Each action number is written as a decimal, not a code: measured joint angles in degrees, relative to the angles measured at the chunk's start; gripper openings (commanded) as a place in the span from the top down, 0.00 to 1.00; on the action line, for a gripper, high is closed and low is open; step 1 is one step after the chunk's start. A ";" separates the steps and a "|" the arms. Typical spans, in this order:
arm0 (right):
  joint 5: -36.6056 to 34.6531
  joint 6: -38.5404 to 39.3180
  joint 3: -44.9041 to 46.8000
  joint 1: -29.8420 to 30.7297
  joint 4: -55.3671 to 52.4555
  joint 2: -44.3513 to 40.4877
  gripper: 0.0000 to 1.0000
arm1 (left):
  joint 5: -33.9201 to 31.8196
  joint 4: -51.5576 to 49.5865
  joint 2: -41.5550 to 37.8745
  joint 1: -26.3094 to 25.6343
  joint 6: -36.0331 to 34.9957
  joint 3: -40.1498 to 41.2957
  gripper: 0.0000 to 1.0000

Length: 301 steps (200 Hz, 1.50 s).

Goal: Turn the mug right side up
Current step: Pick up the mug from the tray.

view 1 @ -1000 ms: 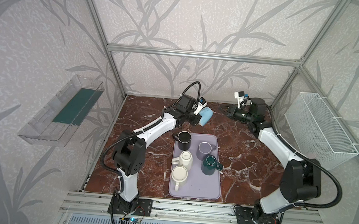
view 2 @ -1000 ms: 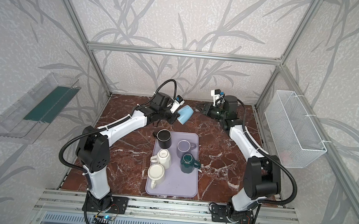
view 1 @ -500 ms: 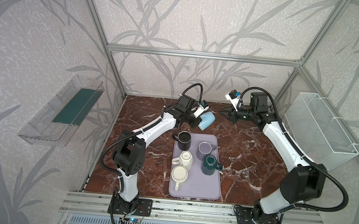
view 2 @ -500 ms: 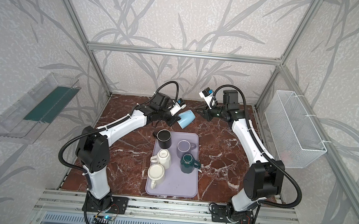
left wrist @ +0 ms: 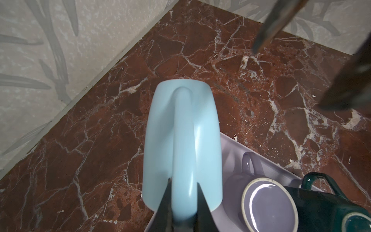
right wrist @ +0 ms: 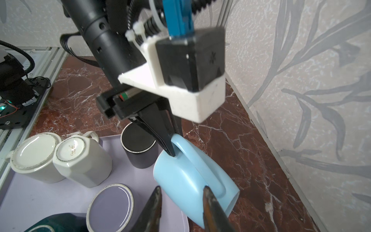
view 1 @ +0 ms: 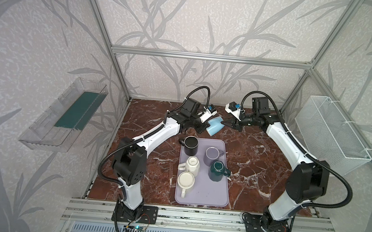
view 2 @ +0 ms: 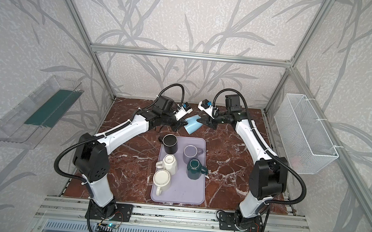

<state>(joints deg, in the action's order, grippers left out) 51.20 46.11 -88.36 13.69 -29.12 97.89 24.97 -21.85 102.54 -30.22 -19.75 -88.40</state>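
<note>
The light blue mug [view 1: 214, 126] [view 2: 193, 125] hangs in the air just behind the tray, tipped on its side with its handle up. My left gripper [view 1: 204, 127] [view 2: 182, 124] [left wrist: 183, 181] is shut on the handle near the mug's base. The mug's mouth [right wrist: 230, 200] points away from that gripper. My right gripper [view 1: 224, 122] [view 2: 200, 120] [right wrist: 181, 187] is open. Its two fingers stand just short of the mug's body [right wrist: 186, 176] near the mouth end, without pressing on it. One left finger [right wrist: 160, 132] shows in the right wrist view.
A lilac tray [view 1: 210, 192] lies mid-table, carrying a black mug [view 1: 190, 145], a lilac mug [view 1: 212, 153], a dark green mug [view 1: 216, 171] and two cream mugs [view 1: 191, 165] [view 1: 185, 180], most bottom-up. A wire basket [view 1: 330, 131] hangs on the right wall and a clear shelf [view 1: 65, 113] on the left wall.
My right gripper has swung in from the back toward the mug and opened a little wider. The left gripper has kept its hold and brought the mug slightly toward the tray.
</note>
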 measured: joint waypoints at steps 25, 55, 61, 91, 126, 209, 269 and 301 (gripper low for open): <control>0.26 2.47 -0.63 0.46 -0.22 1.90 0.65 | 1.95 0.09 -1.14 0.00 -0.15 0.00 1.00; 0.28 5.27 -3.74 1.40 -1.66 4.35 0.65 | 3.28 0.39 -1.57 0.00 -0.24 0.00 1.00; 0.26 5.75 -4.02 1.64 -1.68 4.57 0.65 | 3.48 0.37 -1.57 0.00 -0.26 0.00 1.00; -0.20 7.43 -4.57 3.02 -2.43 4.74 0.65 | 4.07 -0.44 -1.57 -0.04 -0.87 0.00 1.00; -0.96 8.87 -7.06 4.24 -3.91 6.19 0.65 | 4.87 -0.90 -1.57 0.02 -1.36 -0.02 1.00; -3.52 13.31 -12.83 4.61 -10.01 9.66 0.65 | 4.79 -4.57 -1.57 0.61 -3.50 -0.04 1.00; -1.51 13.62 -12.61 4.57 -11.13 9.92 0.65 | 4.52 -4.96 -1.75 0.66 -4.98 -0.04 1.00; 1.57 12.52 -9.94 4.42 -9.44 9.92 0.63 | 4.48 -5.07 -2.01 0.68 -5.22 -0.04 1.00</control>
<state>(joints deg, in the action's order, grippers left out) 52.77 58.63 -98.30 18.11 -38.57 107.81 29.45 -26.92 100.53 -29.54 -24.97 -88.44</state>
